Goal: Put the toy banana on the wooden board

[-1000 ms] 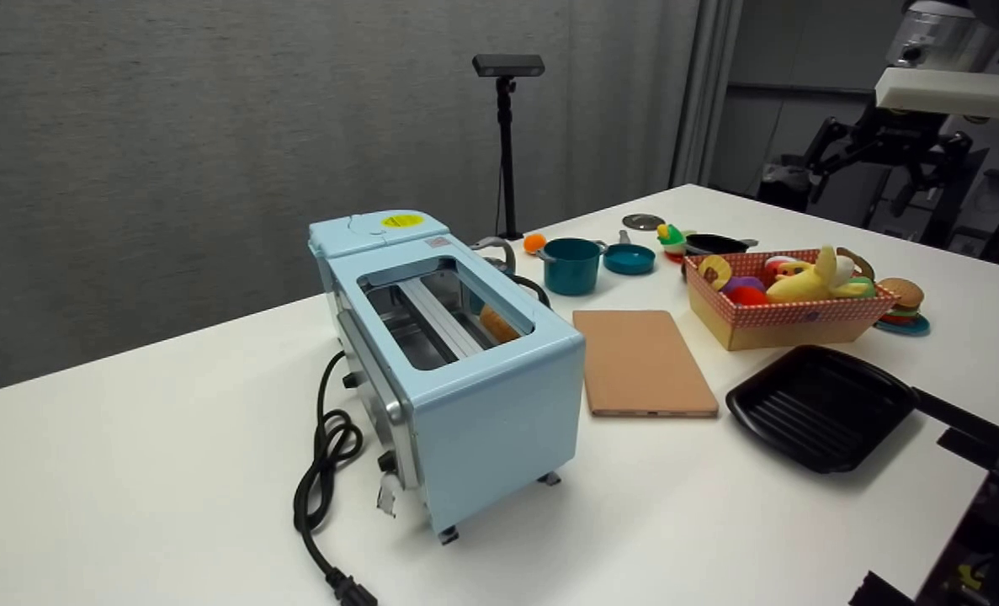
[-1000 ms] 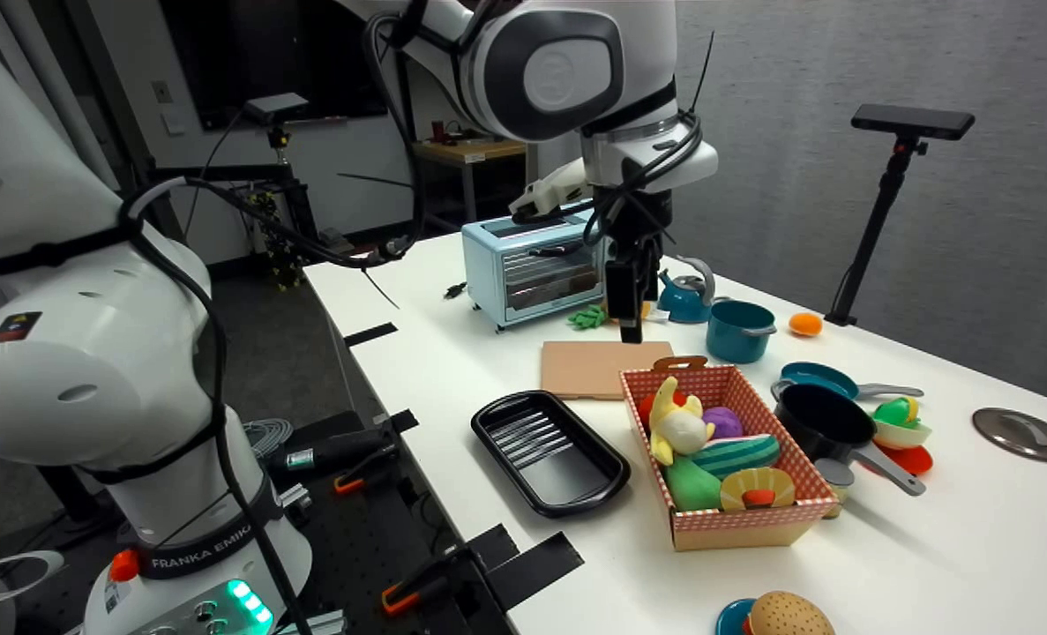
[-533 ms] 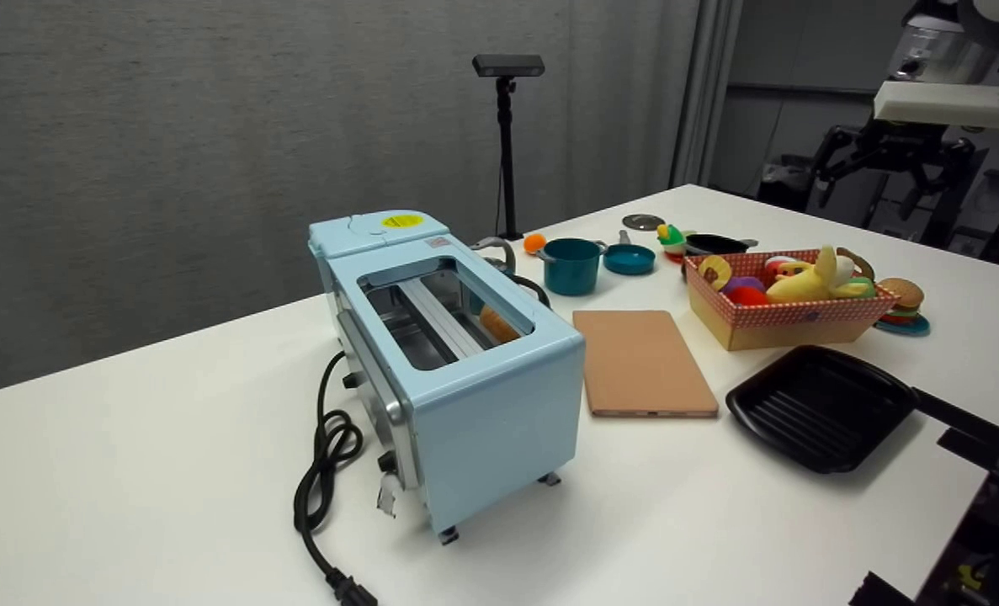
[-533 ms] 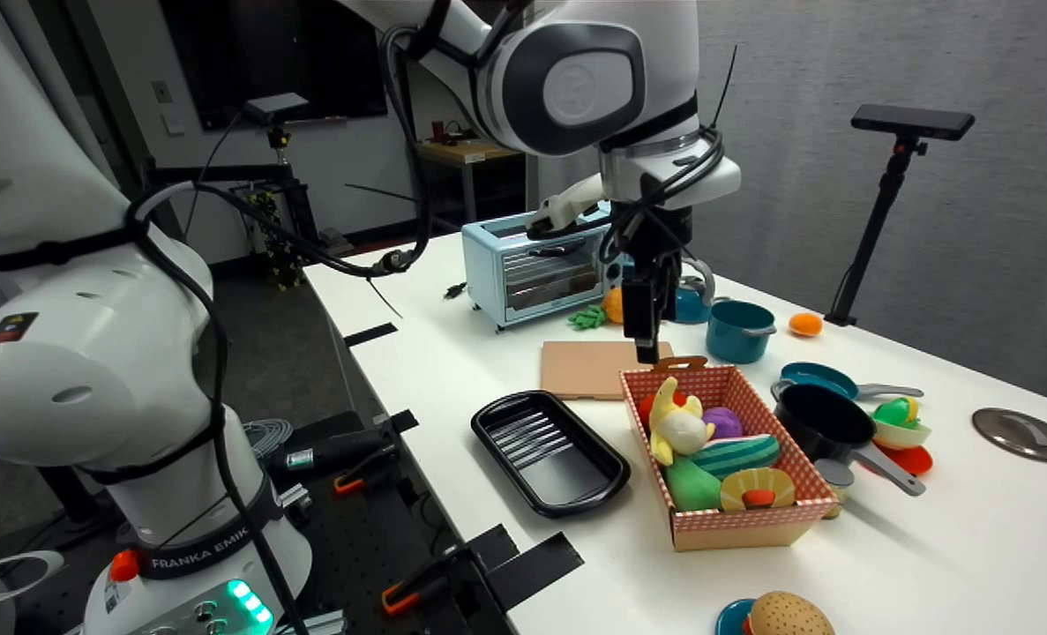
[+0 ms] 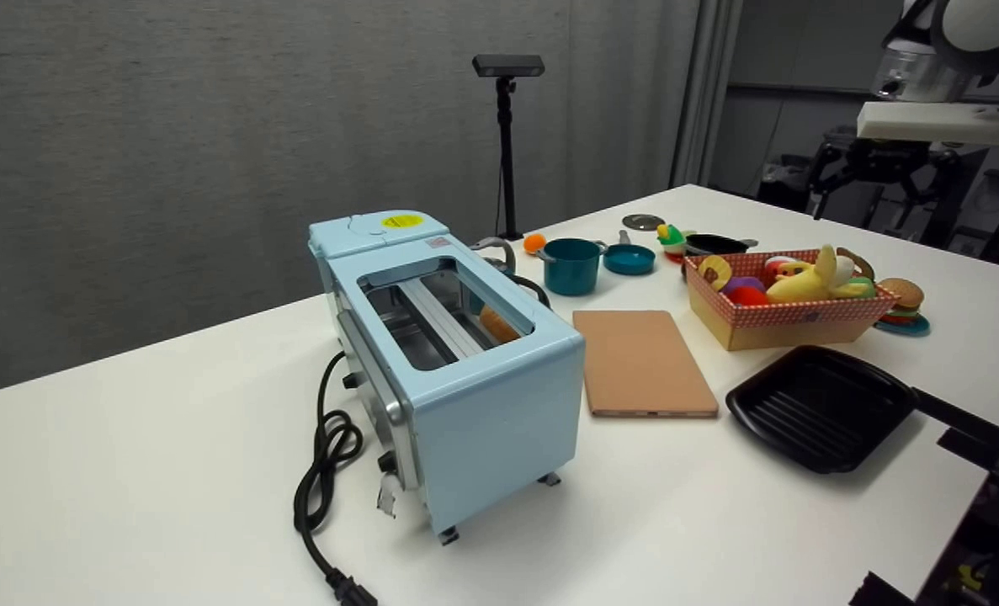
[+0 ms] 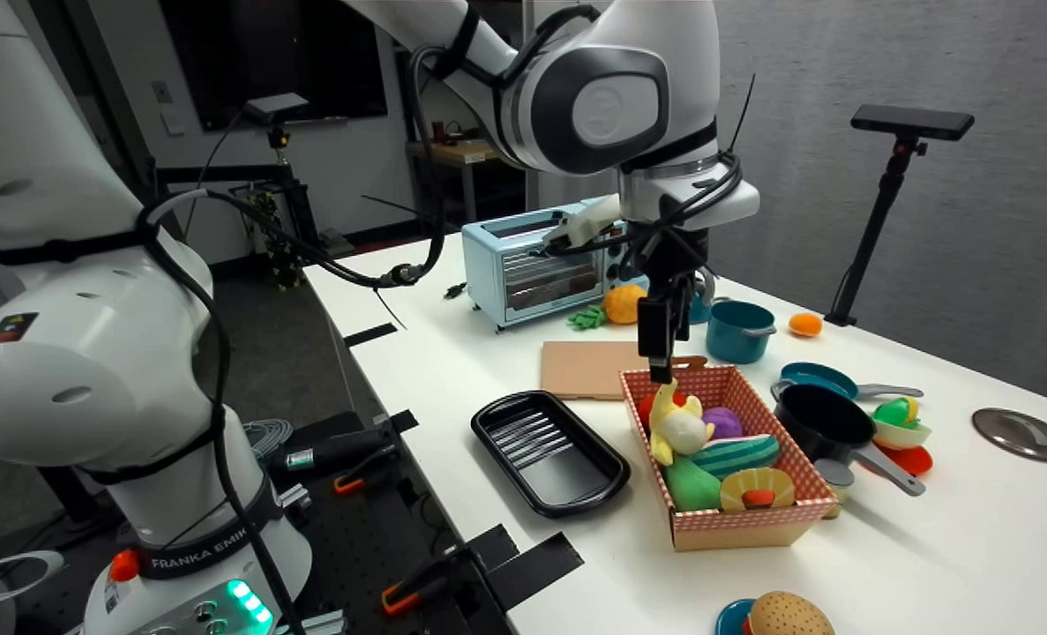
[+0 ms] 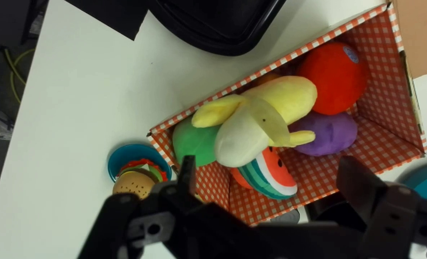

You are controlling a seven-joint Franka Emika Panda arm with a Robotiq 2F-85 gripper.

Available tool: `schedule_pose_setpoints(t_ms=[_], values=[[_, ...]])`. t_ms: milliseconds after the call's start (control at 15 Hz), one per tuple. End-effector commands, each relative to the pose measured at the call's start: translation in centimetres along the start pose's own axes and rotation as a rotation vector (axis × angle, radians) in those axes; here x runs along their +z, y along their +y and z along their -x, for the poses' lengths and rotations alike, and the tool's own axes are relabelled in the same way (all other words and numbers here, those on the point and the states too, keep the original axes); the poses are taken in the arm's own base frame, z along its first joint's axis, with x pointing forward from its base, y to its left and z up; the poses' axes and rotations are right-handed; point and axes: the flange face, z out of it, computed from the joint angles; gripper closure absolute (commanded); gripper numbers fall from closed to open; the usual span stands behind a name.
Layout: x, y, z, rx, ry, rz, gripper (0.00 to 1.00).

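Note:
The toy banana is a soft, half-peeled yellow one with a whitish end. It lies on top of other toy foods in the red-checked basket, in both exterior views (image 5: pixel 802 289) (image 6: pixel 680 430) and the wrist view (image 7: pixel 289 95). The flat light-brown wooden board lies on the table beside the basket (image 5: pixel 646 362) (image 6: pixel 585 366); its corner shows in the wrist view (image 7: pixel 420 36). Nothing lies on its visible part. My gripper (image 5: pixel 863 209) (image 6: pixel 671 357) is above the basket, fingers pointing down. In the wrist view its fingers (image 7: pixel 269 163) are wide apart and empty, not touching the banana.
The basket (image 5: pixel 794 331) (image 6: pixel 744 536) (image 7: pixel 393 82) also holds red, purple, green and watermelon toys. A black grill pan (image 5: pixel 819 412) (image 6: pixel 549 454) sits beside basket and board. The blue toaster (image 5: pixel 499 421) stands beyond the board. A teal pot (image 6: pixel 740 331) and black saucepan (image 6: pixel 827 428) stand nearby.
In an exterior view my gripper has moved right and down, from over the board's far side to over the basket's board-side end. The banana, basket and board have not moved.

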Motion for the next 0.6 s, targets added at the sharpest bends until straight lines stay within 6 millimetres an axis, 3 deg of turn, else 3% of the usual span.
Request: schedule_pose_setpoints(t_ms=[0, 533], values=[[1.0, -0.9, -0.8, 0.004, 0.026, 0.016, 0.0], [2.8, -1.3, -0.9, -0.015, 0.016, 0.047, 0.0]])
